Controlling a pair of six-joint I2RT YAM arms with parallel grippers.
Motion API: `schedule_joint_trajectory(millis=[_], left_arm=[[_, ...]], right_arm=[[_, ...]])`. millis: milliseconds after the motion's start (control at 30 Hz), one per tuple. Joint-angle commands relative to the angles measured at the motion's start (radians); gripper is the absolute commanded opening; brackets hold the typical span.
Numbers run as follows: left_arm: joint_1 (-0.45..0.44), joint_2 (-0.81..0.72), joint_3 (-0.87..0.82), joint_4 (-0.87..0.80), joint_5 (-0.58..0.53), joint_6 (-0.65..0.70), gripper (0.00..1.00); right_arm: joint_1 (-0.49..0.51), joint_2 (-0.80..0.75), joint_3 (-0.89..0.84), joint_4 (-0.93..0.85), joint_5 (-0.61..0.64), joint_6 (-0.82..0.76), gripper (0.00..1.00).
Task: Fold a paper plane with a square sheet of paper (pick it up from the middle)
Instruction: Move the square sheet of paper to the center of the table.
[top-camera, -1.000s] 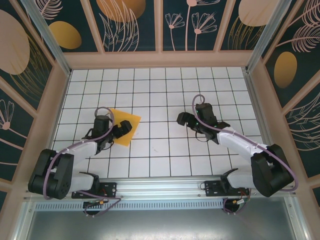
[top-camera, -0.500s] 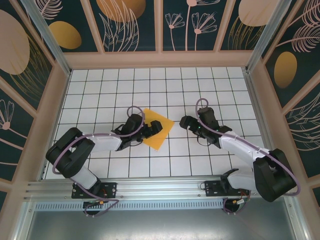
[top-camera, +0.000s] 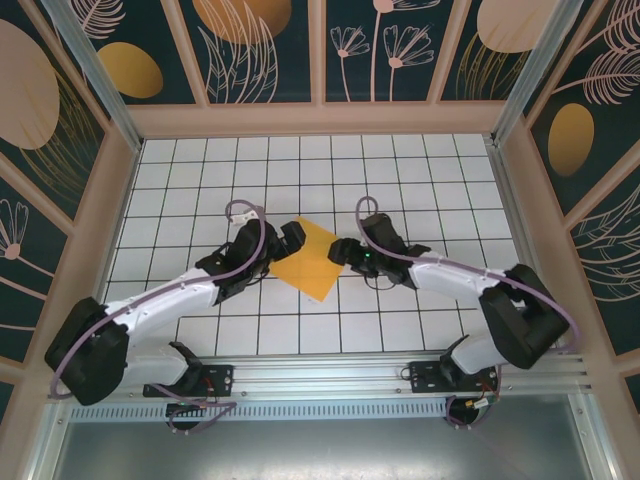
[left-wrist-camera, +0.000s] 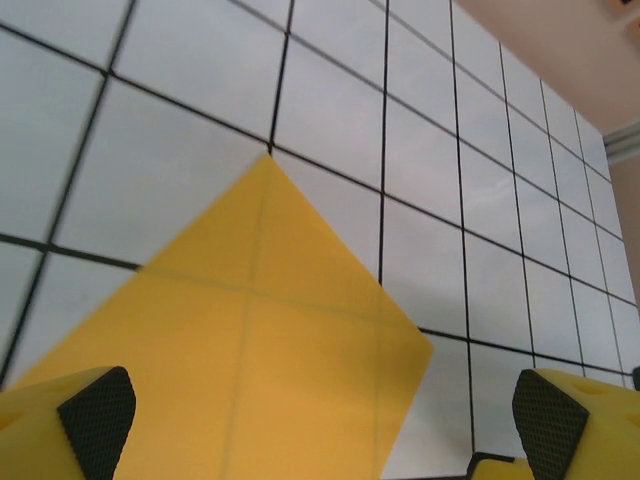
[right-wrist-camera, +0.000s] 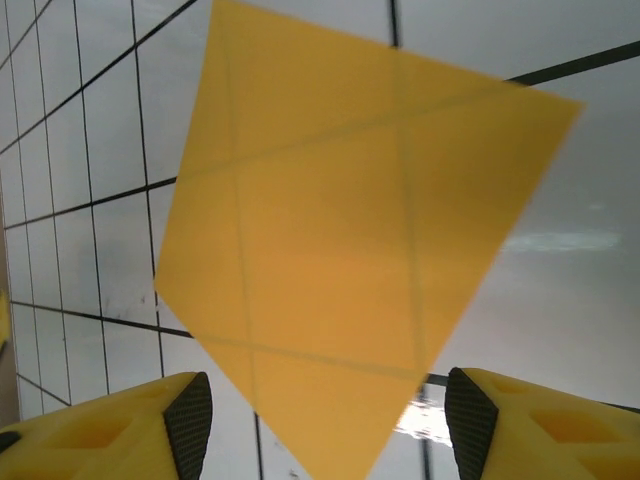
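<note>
Overhead, the square sheet of paper (top-camera: 312, 262) is seen on the gridded table (top-camera: 400, 160), flanked by both grippers. Its upper left edge is partly covered by the left gripper (top-camera: 291, 237) and its right corner by the right gripper (top-camera: 341, 250). The left fingers (left-wrist-camera: 95, 415) are spread wide; the sheet reaches forward between them, its near part cut off. The right fingers (right-wrist-camera: 190, 425) are spread too, with a corner pointing into their gap. The sheet seems to lie flat, and grid lines are faintly seen through it.
</note>
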Motion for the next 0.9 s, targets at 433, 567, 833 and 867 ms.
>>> schedule_joint_trajectory(millis=[433, 567, 833, 867], left_arm=[[0.122, -0.197, -0.121, -0.137, -0.06, 0.18, 0.99], [0.124, -0.181, -0.098, -0.145, -0.07, 0.189, 0.99], [0.125, -0.217, -0.136, 0.021, -0.043, 0.236, 0.99], [0.124, -0.22, -0.138, 0.042, -0.04, 0.244, 0.99]], right_arm=[[0.126, 0.283, 0.218, -0.142, -0.026, -0.003, 0.7], [0.105, 0.245, 0.187, -0.226, -0.026, -0.074, 0.71], [-0.087, 0.236, 0.167, -0.287, -0.082, -0.366, 0.71], [-0.107, 0.246, 0.186, -0.309, -0.085, -0.428, 0.71]])
